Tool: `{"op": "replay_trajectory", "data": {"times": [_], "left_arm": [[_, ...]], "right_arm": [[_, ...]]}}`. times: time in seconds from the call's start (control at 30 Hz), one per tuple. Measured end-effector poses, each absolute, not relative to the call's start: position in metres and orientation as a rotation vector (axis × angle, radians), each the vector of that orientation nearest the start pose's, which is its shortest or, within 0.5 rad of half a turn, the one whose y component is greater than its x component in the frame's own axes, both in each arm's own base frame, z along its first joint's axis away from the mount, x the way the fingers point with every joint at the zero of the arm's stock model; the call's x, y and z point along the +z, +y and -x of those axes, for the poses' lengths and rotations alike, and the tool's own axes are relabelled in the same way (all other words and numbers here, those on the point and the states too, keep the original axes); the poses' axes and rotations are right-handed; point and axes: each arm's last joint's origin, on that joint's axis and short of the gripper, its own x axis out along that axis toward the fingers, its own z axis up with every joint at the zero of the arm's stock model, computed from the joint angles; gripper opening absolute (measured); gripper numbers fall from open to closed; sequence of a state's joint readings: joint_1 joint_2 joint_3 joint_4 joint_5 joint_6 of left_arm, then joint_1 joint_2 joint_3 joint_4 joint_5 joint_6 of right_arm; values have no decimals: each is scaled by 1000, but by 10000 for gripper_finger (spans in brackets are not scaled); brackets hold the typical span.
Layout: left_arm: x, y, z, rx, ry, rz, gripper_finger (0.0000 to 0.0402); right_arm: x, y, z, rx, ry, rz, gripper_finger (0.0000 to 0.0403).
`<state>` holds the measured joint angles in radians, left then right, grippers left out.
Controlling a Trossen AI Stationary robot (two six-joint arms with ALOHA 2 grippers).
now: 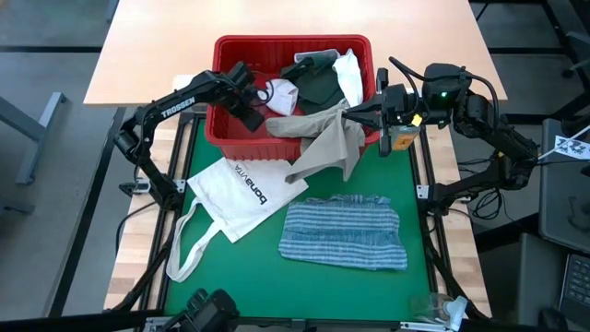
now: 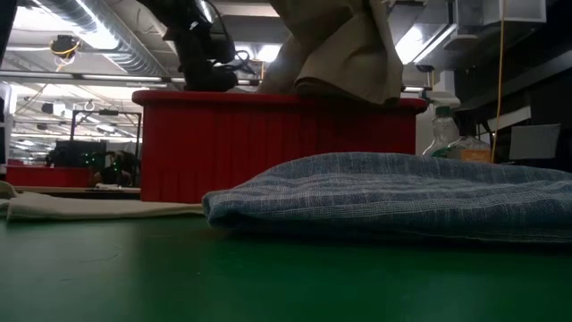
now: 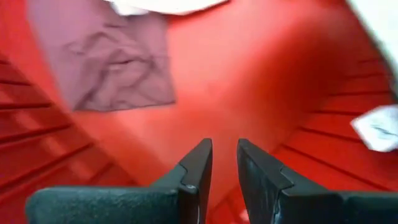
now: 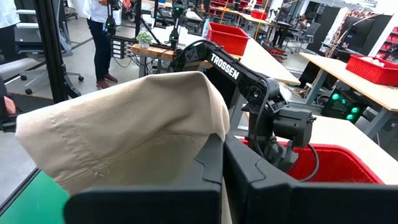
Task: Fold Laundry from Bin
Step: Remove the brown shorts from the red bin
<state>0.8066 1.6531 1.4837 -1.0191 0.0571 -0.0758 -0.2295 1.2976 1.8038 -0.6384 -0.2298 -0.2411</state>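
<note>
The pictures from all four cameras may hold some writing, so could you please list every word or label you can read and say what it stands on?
"TROSSEN": white letters on the left arm, also readable in the right wrist view.
"bona vita", roughly: black letters on the white tote bag, seen upside down, so the reading is uncertain.
Paper at the picture's right edge: markings too small to read.
Nothing else is legible.

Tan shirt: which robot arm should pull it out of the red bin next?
The right. Its gripper is already shut on the tan shirt, lifted over the bin's rim. The left gripper is down inside the bin, holding nothing.
</note>
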Motion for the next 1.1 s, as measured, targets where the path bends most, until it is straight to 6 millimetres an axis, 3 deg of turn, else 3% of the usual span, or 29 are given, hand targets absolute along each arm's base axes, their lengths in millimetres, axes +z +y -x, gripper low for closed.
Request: {"op": "replay_trajectory", "data": {"times": [0.33,0.63,1.1], "left_arm": [[295,238,-229,495,995,719,71],[280,243,-237,395,993,811,77],[278,245,-237,507,1035,756,150]], "right_arm": [[516,-46,-225,16,128,210,0],[516,-46,-225,16,129,210,0],[516,-46,-225,16,129,210,0]]}}
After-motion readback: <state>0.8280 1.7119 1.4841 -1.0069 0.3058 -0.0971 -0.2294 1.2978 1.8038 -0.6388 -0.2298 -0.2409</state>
